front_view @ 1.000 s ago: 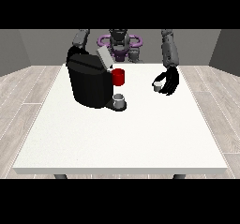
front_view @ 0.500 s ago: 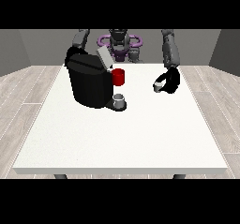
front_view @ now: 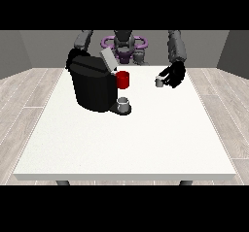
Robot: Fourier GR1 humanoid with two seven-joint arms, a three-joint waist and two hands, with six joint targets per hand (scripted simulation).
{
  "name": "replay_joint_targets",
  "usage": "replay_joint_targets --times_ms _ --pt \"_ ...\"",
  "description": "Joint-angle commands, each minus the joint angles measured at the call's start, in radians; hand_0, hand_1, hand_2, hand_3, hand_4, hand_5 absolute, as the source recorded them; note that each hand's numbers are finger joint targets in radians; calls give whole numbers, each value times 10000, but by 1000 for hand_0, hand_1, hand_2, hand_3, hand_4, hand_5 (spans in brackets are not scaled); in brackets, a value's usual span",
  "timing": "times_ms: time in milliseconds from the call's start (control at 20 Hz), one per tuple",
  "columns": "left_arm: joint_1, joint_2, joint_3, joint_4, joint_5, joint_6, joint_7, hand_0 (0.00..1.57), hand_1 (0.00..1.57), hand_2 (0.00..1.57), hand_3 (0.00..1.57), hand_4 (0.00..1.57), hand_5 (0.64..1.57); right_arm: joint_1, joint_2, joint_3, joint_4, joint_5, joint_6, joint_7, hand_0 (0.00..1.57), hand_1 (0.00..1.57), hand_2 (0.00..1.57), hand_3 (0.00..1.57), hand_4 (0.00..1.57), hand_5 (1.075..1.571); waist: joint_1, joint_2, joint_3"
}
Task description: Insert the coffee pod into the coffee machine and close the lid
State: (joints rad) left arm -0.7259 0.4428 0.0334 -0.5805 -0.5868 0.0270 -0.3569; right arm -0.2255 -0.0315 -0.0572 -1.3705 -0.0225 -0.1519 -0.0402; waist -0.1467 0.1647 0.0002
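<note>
Pod in hand, machine not yet loaded.
We see the black hand at the view's right pinching the small grey coffee pod; the black coffee machine, lid up, waits well beside it.

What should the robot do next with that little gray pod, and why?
Probably carry the coffee pod across toward the coffee machine. The hand at the view's right is right at the pod, the machine's lid stands open, and the pod is still well to the right of the machine, past the red part.
</note>
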Motion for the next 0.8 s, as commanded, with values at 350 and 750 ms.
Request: replay_joint_targets --times_ms 350,750 --pt "-2145 331 48 -957 233 -2231 760 1272 1272 1342 1293 548 1571 -380 130 -97 1398 180 -157 -657 0 0 0 0 443 1571 259 -400 4" --pt "-2199 76 324 -630 -110 -1358 1263 1256 1256 1327 1277 536 1571 180 304 1495 303 -287 -719 -274 0 0 0 0 476 1571 -662 -548 -3"
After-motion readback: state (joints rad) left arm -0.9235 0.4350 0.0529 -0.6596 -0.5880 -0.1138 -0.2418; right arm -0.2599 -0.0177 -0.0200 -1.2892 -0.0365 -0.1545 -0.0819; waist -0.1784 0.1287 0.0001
